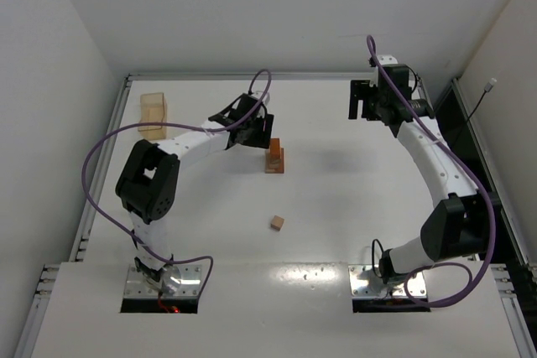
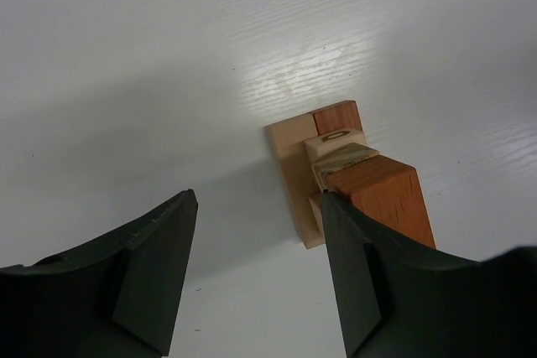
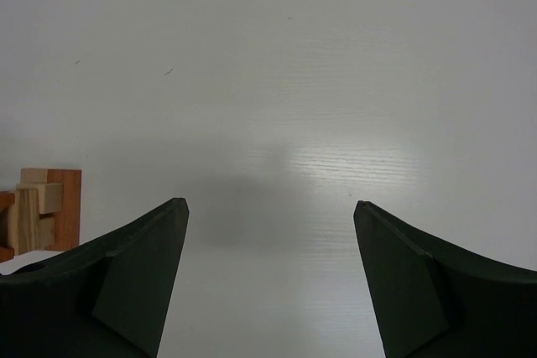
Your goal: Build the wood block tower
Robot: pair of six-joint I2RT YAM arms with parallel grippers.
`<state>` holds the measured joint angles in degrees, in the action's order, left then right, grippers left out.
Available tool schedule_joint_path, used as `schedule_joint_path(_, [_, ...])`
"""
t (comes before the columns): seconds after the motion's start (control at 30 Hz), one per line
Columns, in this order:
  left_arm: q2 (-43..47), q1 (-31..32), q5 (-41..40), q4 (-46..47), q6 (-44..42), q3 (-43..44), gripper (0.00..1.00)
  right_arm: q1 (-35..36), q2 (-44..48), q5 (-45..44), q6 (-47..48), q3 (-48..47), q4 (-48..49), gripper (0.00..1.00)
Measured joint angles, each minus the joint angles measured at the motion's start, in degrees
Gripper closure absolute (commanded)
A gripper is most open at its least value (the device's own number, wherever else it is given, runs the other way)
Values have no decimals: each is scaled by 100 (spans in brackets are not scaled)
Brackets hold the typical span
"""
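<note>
Left pincer (image 2: pixel 258 207) stood open, one finger just beside the tower (image 2: pixel 386 194); sideways drift could topple it. Right pincer (image 3: pixel 268 204) gaped empty.

White links (image 1: pixel 195 140), black joints (image 1: pixel 149 182), purple cables (image 1: pixel 84 175); left claw (image 2: pixel 258 197), right claw (image 3: pixel 269 204) black, wedge-fingered.

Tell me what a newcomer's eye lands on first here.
The narrow tower of tan and reddish blocks stands mid-table, with the left arm reaching to it, jaws open beside it. Toward the near edge, one lone cube sits apart on the white table.
</note>
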<state>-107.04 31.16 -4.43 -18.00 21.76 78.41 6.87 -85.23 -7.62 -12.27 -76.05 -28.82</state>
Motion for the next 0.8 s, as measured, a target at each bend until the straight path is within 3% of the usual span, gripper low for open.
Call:
schedule_joint_path(0.27, [0, 0, -26, 0, -2, 20, 38, 0, -9, 46, -44, 0, 2, 23])
schedule_joint_path(0.37, [0, 0, -149, 0, -4, 20, 27, 0, -9, 68, -48, 0, 2, 23])
schedule_joint_path(0.47, [55, 0, -356, 13, 2, -55, 23, 0, -9, 177, -61, 4, 2, 24])
schedule_joint_path(0.5, [140, -17, -457, 9, 0, -146, 13, 0, -2, 267, -59, 33, 22, 24])
schedule_joint_path(0.6, [656, -153, -638, 11, -28, -638, 2, 22, 68, 802, 17, 232, 44, 26])
schedule_joint_path(0.8, [2052, -1246, -723, -131, -203, -1270, 0, 706, 160, 2396, 651, 568, -245, 27])
